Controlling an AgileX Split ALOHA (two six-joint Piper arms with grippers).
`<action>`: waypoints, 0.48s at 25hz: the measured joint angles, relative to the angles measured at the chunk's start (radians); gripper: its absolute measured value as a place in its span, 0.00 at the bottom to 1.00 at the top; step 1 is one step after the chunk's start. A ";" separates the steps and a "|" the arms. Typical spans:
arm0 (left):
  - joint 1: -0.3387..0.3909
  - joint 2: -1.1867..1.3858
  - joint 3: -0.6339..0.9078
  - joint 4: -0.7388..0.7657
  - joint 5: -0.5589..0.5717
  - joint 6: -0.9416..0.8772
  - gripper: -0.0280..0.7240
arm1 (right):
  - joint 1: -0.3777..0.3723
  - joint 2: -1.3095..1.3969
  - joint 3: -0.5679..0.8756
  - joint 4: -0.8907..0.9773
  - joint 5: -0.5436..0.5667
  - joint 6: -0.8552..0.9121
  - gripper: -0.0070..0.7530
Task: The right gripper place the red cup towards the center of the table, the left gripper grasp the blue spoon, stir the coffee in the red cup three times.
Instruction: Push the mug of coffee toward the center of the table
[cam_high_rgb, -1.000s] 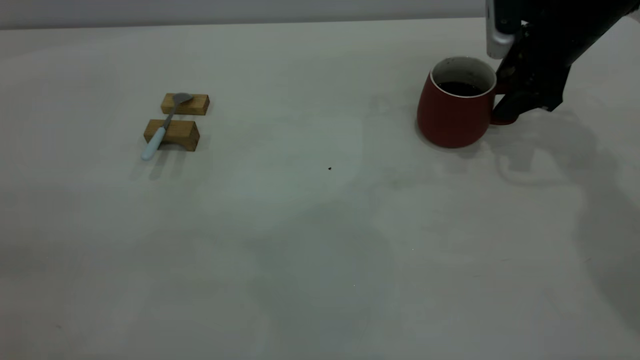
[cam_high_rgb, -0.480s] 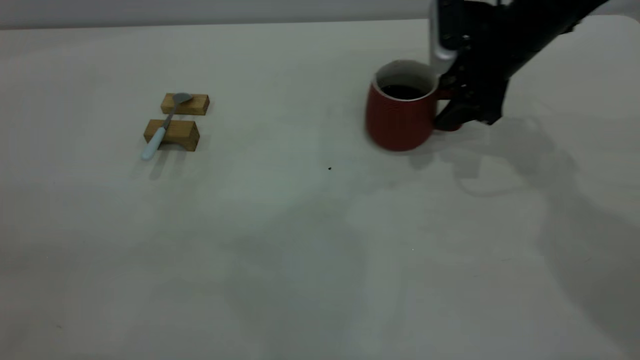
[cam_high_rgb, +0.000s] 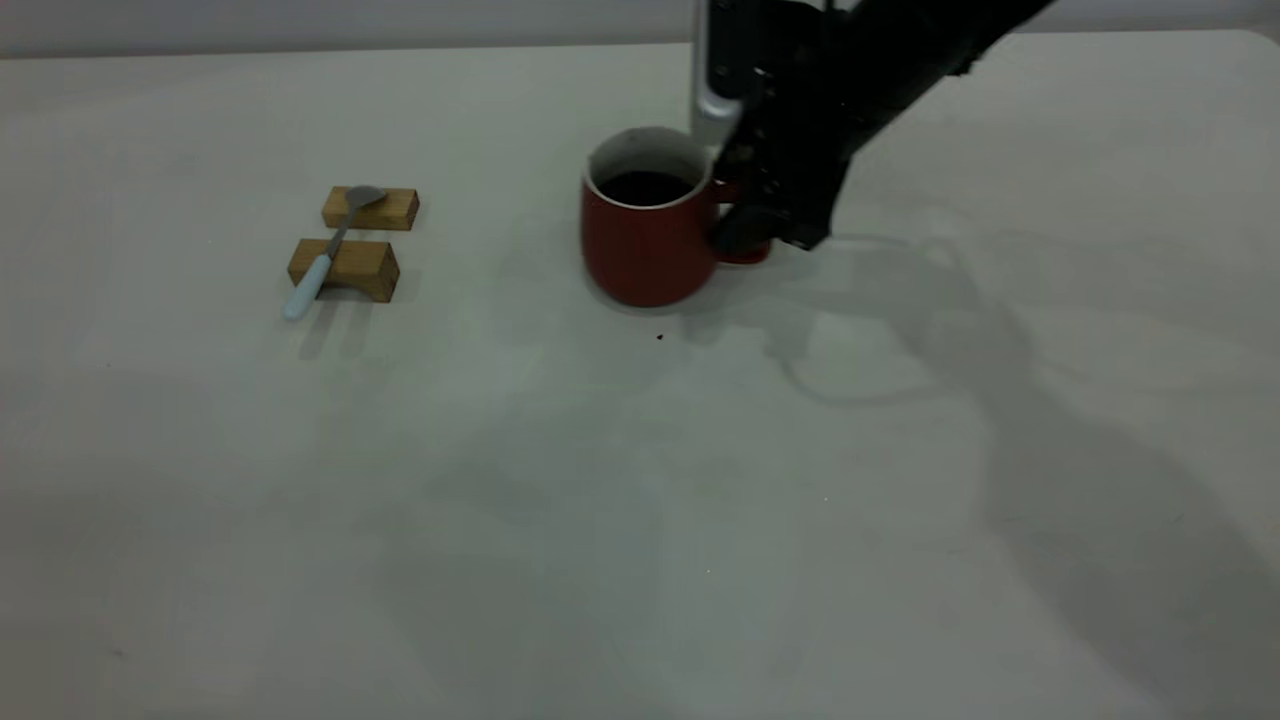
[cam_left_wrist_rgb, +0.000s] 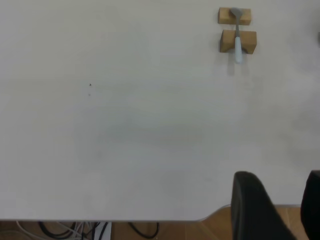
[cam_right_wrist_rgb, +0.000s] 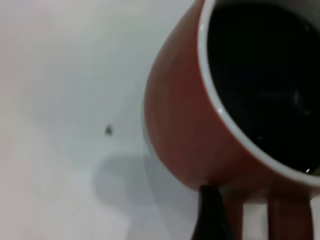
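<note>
R gripper (cam_high_rgb: 745, 225) clenched on handle of red cup (cam_high_rgb: 645, 235), cup on table (cam_high_rgb: 640, 500) near ctr; blue spoon (cam_high_rgb: 320, 262) well beyond cup, away from R gripper, handle toward table front; L gripper (cam_left_wrist_rgb: 272, 210) nearer, fingers apart.

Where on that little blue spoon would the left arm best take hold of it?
Probably the pale handle of the blue spoon, coming from above. The spoon bridges two wooden blocks, so the handle overhangs the table, leaving room beneath it. The left end effector is open and far off.
</note>
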 joint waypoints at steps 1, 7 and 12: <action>0.000 0.000 0.000 0.000 0.000 0.000 0.46 | 0.003 0.000 -0.003 0.002 0.000 0.000 0.76; 0.000 0.000 0.000 0.000 0.000 0.000 0.46 | 0.004 -0.011 -0.003 -0.022 0.063 0.086 0.76; 0.000 0.000 0.000 0.000 0.000 0.000 0.46 | -0.023 -0.081 -0.003 -0.109 0.205 0.223 0.76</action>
